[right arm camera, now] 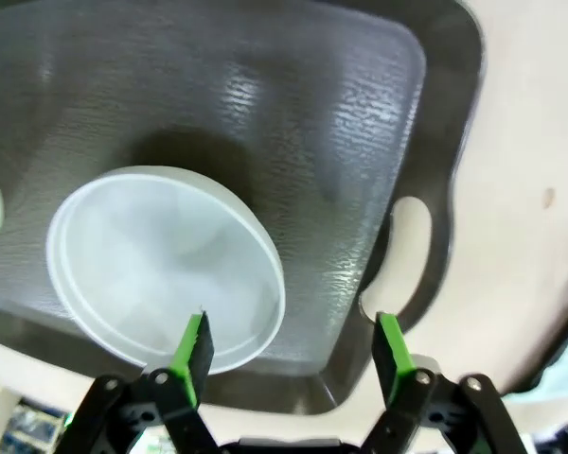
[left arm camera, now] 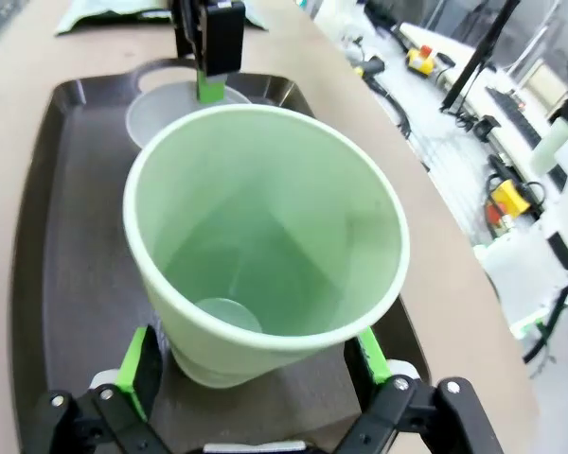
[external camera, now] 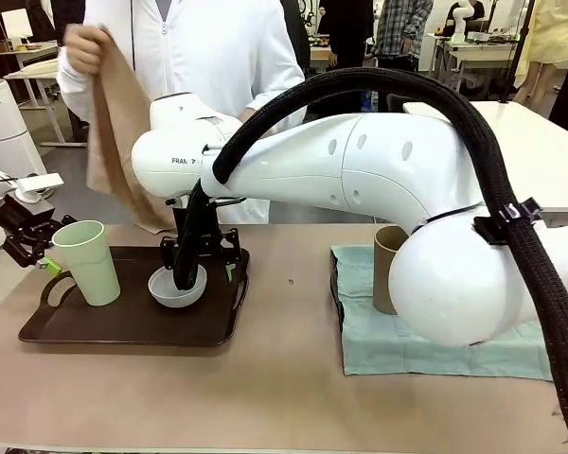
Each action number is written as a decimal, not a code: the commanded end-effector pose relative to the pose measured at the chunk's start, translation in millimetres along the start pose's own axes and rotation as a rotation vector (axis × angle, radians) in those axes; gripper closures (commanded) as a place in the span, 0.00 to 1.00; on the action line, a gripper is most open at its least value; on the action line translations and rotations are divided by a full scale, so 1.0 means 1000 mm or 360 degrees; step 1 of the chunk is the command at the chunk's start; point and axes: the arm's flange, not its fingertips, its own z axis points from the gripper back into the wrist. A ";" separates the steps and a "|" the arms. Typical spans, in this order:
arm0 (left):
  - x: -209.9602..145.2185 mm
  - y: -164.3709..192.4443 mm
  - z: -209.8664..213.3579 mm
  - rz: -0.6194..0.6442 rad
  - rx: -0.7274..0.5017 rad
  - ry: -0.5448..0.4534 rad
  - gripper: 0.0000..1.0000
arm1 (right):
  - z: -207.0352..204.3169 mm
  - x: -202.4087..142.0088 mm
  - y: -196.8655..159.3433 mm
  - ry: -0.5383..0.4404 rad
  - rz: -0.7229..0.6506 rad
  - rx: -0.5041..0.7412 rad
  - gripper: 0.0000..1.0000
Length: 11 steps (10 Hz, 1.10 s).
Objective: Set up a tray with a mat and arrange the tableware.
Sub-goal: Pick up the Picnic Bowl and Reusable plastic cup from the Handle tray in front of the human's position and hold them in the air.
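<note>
A dark tray (external camera: 123, 326) lies at the table's left. On it stand a pale green cup (external camera: 85, 265) and a small whitish bowl (external camera: 170, 291). My left gripper (external camera: 45, 255) is at the cup's left side. In the left wrist view it (left arm camera: 254, 359) is open, with its green pads either side of the cup (left arm camera: 265, 218) well above the base. My right gripper (right arm camera: 293, 336) is open over the bowl (right arm camera: 142, 255), one finger inside the rim and the other outside above the tray (right arm camera: 293, 113). A brown cup (external camera: 386, 265) stands on a pale teal cloth (external camera: 426, 350) at the right.
A person at the far side holds up a tan cloth (external camera: 123, 142) above the tray's far left. My right arm's bulky white links and black hose (external camera: 492, 170) span the middle and right of the table. Bare tabletop lies in front of the tray.
</note>
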 end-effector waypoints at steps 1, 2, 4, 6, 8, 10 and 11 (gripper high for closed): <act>0.009 -0.003 -0.006 -0.0002 -0.0004 -0.0052 0.00 | 0.009 0.026 0.024 0.0007 0.0078 0.0035 0.12; 0.010 -0.004 -0.007 -0.0015 -0.0018 -0.0063 0.00 | 0.007 0.028 0.026 0.0008 0.0088 0.0027 0.12; 0.010 -0.004 -0.011 -0.0032 -0.0070 -0.0098 0.00 | 0.004 0.031 0.026 -0.0025 0.0118 0.0006 0.12; 0.011 -0.002 -0.016 -0.0038 -0.0082 -0.0108 0.00 | 0.003 0.036 0.026 -0.0125 0.0175 0.0006 0.12; 0.011 0.002 -0.019 -0.0078 -0.0064 -0.0170 0.00 | 0.001 0.038 0.026 -0.0188 0.0192 0.0001 0.12; 0.012 0.006 -0.021 -0.0098 -0.0077 -0.0190 0.00 | 0.001 0.040 0.025 -0.0228 0.0215 0.0017 0.12; 0.015 0.005 -0.024 -0.0103 -0.0073 -0.0200 0.00 | 0.000 0.040 0.026 -0.0233 0.0218 0.0019 0.12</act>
